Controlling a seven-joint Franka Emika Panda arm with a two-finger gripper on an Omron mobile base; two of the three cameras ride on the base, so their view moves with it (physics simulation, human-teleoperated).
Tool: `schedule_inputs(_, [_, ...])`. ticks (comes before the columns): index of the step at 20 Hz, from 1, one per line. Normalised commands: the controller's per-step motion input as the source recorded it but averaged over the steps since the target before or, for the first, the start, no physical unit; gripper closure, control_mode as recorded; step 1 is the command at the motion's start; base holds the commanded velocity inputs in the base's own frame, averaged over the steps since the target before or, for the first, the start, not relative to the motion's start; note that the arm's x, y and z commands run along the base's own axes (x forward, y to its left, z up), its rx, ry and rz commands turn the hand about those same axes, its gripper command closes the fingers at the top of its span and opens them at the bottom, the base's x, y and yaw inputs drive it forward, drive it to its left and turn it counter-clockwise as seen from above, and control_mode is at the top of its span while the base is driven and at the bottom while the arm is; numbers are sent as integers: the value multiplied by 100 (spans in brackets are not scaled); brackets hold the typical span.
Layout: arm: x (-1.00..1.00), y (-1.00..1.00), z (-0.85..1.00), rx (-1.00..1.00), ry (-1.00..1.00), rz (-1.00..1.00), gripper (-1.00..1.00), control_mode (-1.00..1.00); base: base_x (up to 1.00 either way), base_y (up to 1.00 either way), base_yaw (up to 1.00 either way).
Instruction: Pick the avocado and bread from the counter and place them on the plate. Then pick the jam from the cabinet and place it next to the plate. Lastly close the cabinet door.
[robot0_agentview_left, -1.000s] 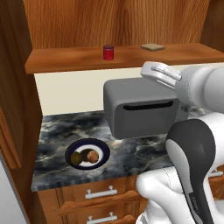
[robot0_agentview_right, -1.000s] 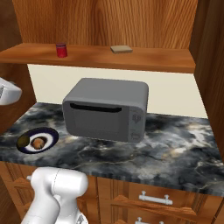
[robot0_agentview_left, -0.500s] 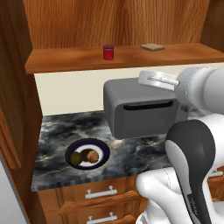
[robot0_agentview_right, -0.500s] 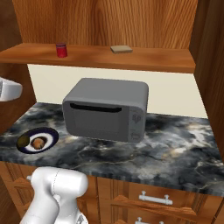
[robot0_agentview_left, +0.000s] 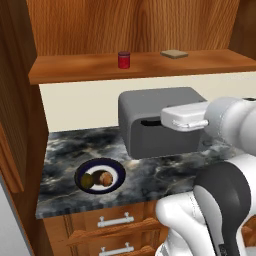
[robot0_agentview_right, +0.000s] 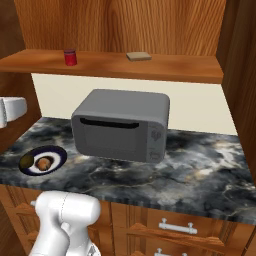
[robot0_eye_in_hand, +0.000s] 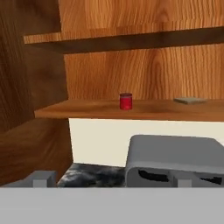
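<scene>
Avocado (robot0_agentview_left: 87, 180) and bread (robot0_agentview_left: 104, 178) on plate (robot0_agentview_left: 116, 168) on counter (robot0_agentview_left: 165, 167). Jam (robot0_agentview_left: 124, 59) upright on cabinet shelf (robot0_agentview_left: 75, 67), hand (robot0_agentview_left: 186, 117) about level with it, fingers apart, empty. Risk: fast reach tips jar; microwave (robot0_agentview_left: 150, 107) obstructs arm

No readable text, labels or numbers are seen anywhere; a small marking on the microwave (robot0_agentview_right: 120, 125) front is too blurred to be read.

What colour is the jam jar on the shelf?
Red jam, darker red lid; clearest in the hand view.
</scene>
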Motion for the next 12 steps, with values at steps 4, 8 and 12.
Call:
schedule_inputs(4, [-10,-6,-2,-9,-36,7,-100,-100,0,0,0])
schedule_inputs(8, [-10,-1,0,-3,-32,3,-100,-100,0,0,0])
schedule_inputs(12, [-1,0,0,0,-13,0,-100,-100,0,0,0])
